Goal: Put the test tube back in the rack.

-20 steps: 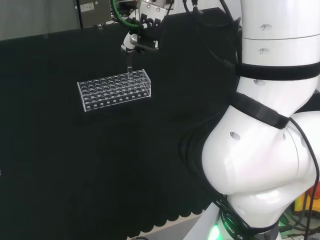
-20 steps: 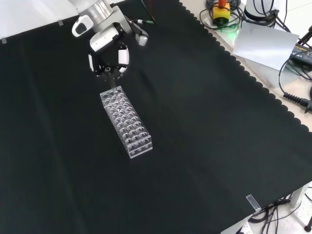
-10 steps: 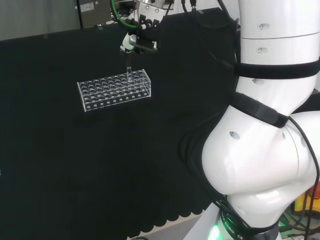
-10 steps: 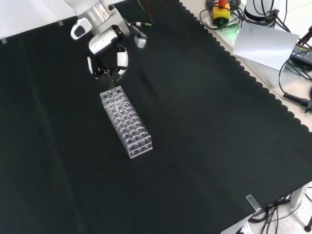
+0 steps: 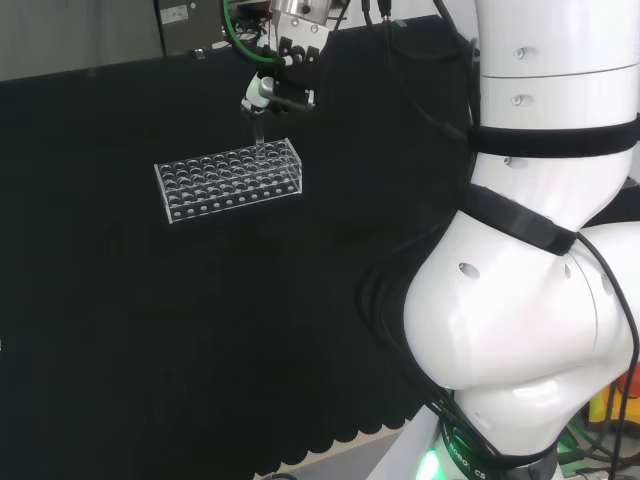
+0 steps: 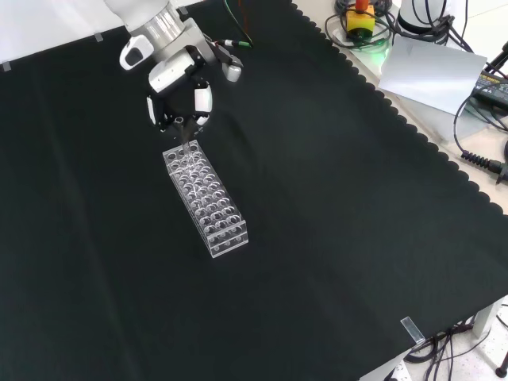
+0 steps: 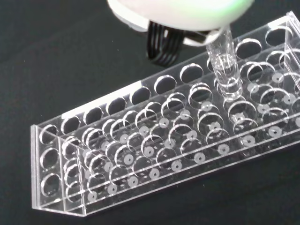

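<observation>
A clear test tube [image 7: 225, 65] is held upright by the hand [image 6: 181, 99], fingers pinched on its upper part, w/ the lower end entering a hole near one end of the clear rack [image 6: 205, 197] on the black cloth [image 6: 333, 222]. In the head view the tube is seen above the rack's right end. The tube is judged light, stiff, smooth and breakable; it is best taken near the top & kept vertical.
</observation>
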`<state>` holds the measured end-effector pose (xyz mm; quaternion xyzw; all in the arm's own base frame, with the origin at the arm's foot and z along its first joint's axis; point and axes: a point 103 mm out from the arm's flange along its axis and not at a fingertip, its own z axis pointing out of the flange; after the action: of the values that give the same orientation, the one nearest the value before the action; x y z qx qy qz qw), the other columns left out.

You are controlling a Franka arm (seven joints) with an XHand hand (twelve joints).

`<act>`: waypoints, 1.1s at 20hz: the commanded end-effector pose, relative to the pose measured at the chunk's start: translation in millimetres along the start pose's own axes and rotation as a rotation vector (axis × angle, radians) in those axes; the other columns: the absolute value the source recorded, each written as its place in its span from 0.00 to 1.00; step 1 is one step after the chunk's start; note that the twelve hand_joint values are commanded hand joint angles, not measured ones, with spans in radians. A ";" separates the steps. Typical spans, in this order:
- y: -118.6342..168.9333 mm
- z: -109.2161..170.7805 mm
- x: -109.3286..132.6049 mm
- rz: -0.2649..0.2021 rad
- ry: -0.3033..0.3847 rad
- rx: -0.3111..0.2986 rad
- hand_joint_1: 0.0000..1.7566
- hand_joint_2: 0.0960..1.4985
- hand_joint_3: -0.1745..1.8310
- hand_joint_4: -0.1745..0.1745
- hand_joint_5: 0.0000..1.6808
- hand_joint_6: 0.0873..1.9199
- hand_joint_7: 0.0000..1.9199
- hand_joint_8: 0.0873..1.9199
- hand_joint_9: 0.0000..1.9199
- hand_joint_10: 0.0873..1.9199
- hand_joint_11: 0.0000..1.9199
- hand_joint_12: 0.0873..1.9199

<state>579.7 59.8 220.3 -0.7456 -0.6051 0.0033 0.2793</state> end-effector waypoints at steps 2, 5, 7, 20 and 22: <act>1.3 6.5 -5.5 0.007 0.007 0.011 0.81 0.36 0.45 0.00 0.73 0.35 0.68 0.39 0.66 0.31 0.55 0.53; 3.2 7.9 -6.0 0.012 0.007 0.017 0.81 0.36 0.45 0.00 0.73 0.35 0.68 0.39 0.66 0.31 0.55 0.53; 4.6 8.9 -6.1 0.015 0.005 0.022 0.81 0.36 0.45 0.00 0.73 0.35 0.68 0.39 0.66 0.31 0.55 0.53; 16.3 39.6 -6.4 0.008 0.005 0.070 0.81 0.36 0.46 0.00 0.73 0.35 0.68 0.39 0.66 0.31 0.55 0.53; 15.7 45.3 -8.6 0.012 0.005 0.080 0.81 0.36 0.46 0.00 0.73 0.35 0.68 0.39 0.66 0.31 0.55 0.53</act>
<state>581.7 67.8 181.2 -0.7384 -0.6017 0.0214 0.3037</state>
